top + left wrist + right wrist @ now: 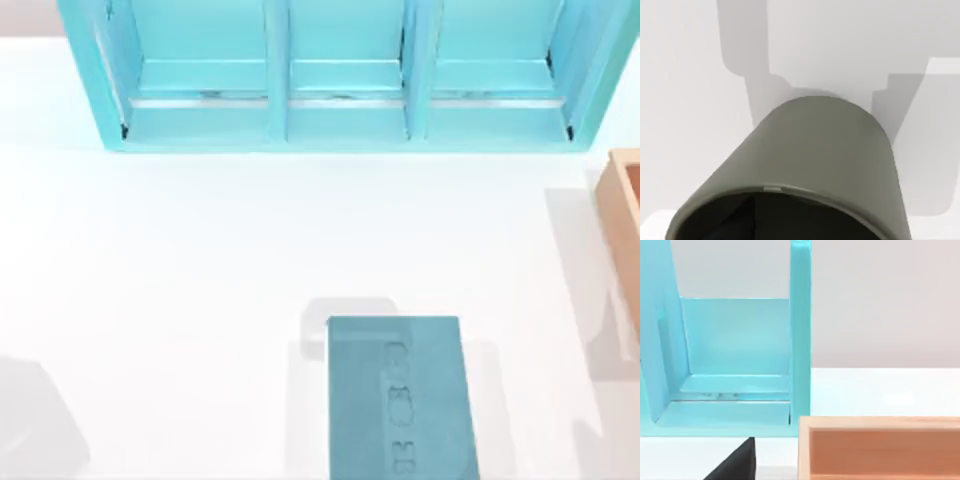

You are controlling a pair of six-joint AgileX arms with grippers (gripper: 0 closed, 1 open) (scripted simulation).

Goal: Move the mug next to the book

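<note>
Mug [815,160]: close under my left wrist camera, off the table.
Left claw: grip state, cannot tell.
Book [400,400]: front centre.
Risk: mug slipping, or clipping the book.

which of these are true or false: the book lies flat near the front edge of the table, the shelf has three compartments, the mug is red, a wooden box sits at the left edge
1. The book lies flat at the table's near edge. True.
2. The shelf at the far edge shows three compartments side by side. True.
3. The mug is red. False: it is olive-grey with a dark inside, seen close in the left wrist view.
4. A wooden box sits at the table's left edge. False: it is at the right edge, beside the shelf.
</note>
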